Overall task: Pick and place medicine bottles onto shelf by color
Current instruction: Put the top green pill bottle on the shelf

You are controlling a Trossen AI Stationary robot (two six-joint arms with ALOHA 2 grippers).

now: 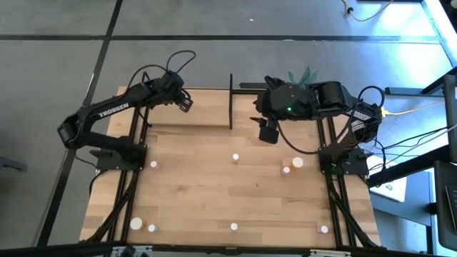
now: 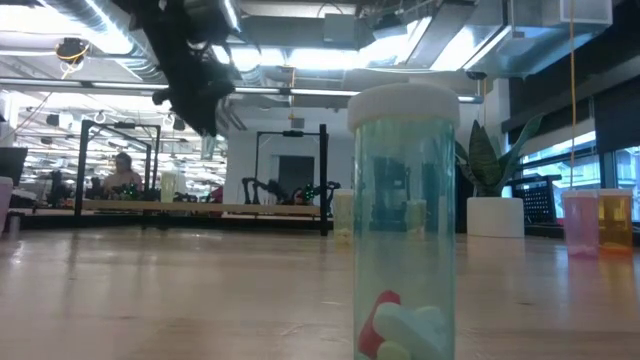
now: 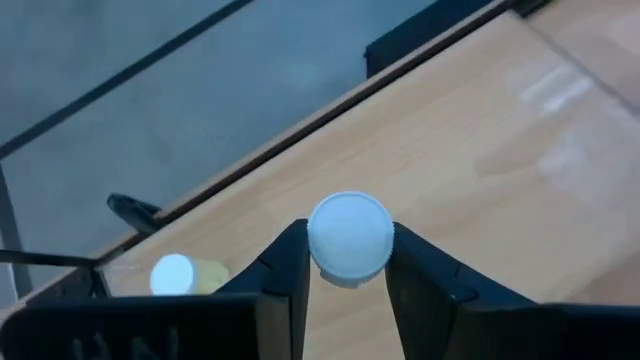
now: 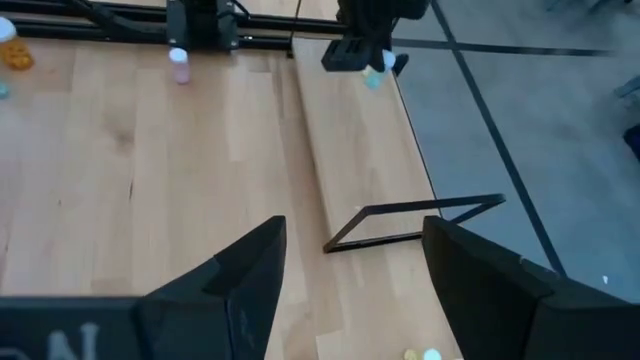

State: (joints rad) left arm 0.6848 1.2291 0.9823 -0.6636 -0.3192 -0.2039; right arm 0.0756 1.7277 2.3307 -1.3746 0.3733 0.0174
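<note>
My left gripper (image 1: 187, 102) hangs over the left half of the shelf (image 1: 207, 111), a pale board with a black upright bar (image 1: 230, 100), and is shut on a small green medicine bottle (image 4: 375, 77) with a white cap (image 3: 350, 235). A yellowish bottle (image 3: 180, 275) stands on the wood near the black frame. My right gripper (image 1: 268, 133) is open and holds nothing, raised over the table to the right of the shelf. Several more bottles stand on their bases on the table, among them a pink one (image 1: 153, 164) and an orange one (image 1: 285, 170). My left gripper pinches the green bottle between its two fingers (image 3: 285, 265), at the top of the bottle by the white cap's rim (image 3: 318, 252). The fingers slant down toward the table's far edge. The bottle is lifted clear above the shelf, its body hanging below the fingers (image 2: 208, 147).
A clear green bottle (image 2: 405, 220) with pills stands right before the low camera. Pink (image 2: 580, 222) and orange (image 2: 615, 222) bottles stand at the right. A white plant pot (image 2: 497, 215) sits to the right of the shelf. Bottles (image 1: 136, 223) line the near edge.
</note>
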